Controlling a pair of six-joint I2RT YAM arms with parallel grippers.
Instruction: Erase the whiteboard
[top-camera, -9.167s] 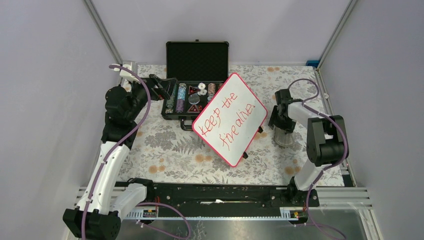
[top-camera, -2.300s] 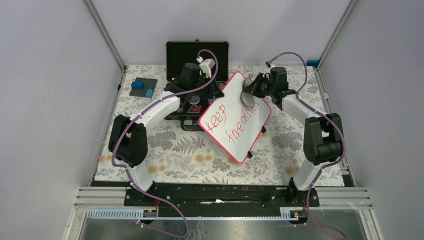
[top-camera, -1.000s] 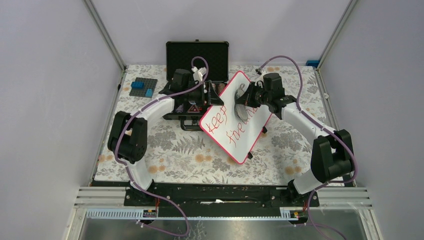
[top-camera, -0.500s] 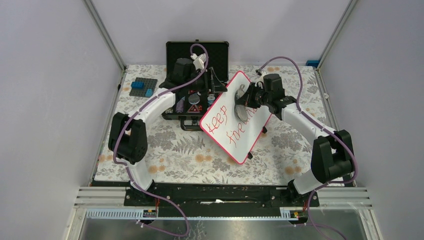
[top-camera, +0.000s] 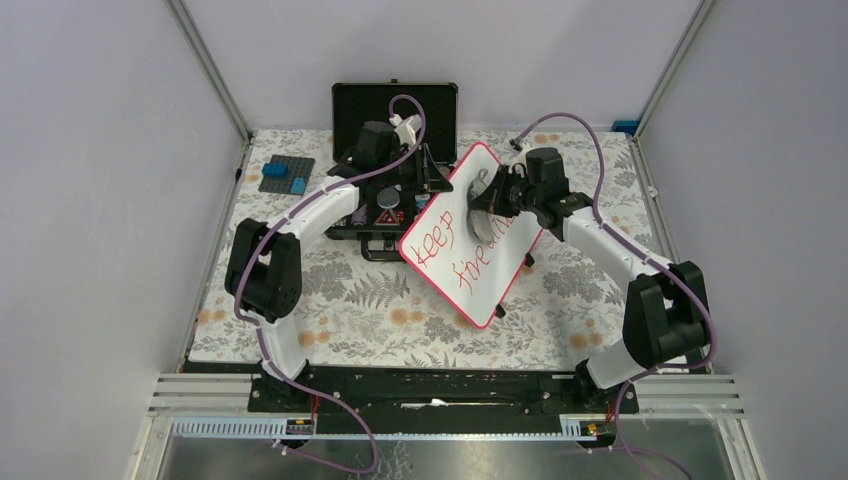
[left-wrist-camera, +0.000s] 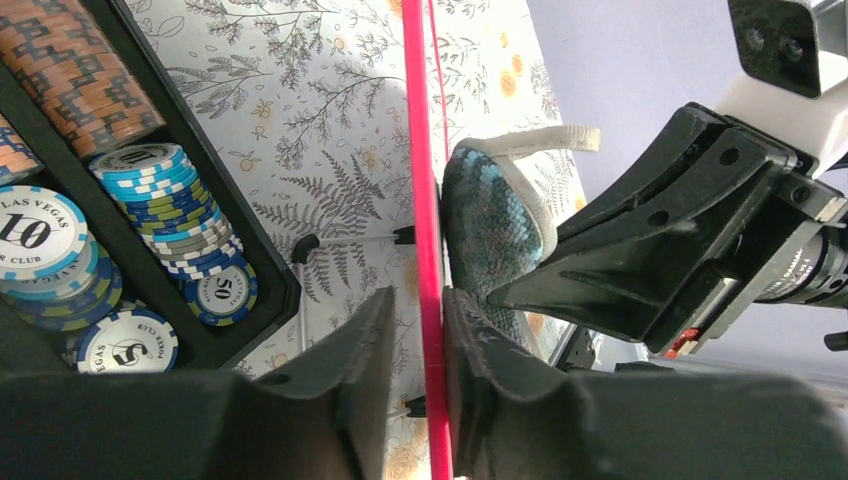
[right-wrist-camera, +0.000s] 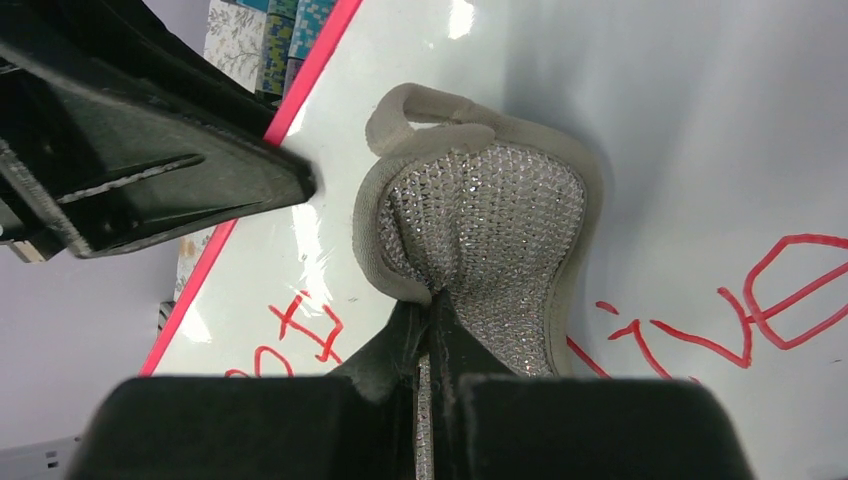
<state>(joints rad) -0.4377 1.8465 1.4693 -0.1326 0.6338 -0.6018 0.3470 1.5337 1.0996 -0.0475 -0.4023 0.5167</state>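
Observation:
The whiteboard (top-camera: 470, 270) lies slanted in mid-table, propped on its own stand, with red writing on its lower half. My left gripper (top-camera: 437, 183) is at its upper left edge. In the left wrist view the red rim (left-wrist-camera: 424, 200) runs between the fingers: one finger (left-wrist-camera: 470, 340) touches it, the other stands a sliver away. My right gripper (right-wrist-camera: 432, 300) is shut on a glittery grey pad (right-wrist-camera: 480, 220), which is pressed flat on the white surface (right-wrist-camera: 680, 130) above the red letters. From above, the pad (top-camera: 483, 222) sits near the board's upper middle.
An open black case of poker chips (top-camera: 372, 210) stands behind the board's left edge, its lid (top-camera: 394, 115) upright. Chip stacks (left-wrist-camera: 170, 215) lie close to my left fingers. A grey plate with blue bricks (top-camera: 287, 175) sits far left. Floral cloth (top-camera: 330, 300) covers the table.
My left jaws have narrowed from wide open down onto the board's upper left rim, and the left wrist moved well down and to the right. The right gripper and pad have moved from the table up to the board.

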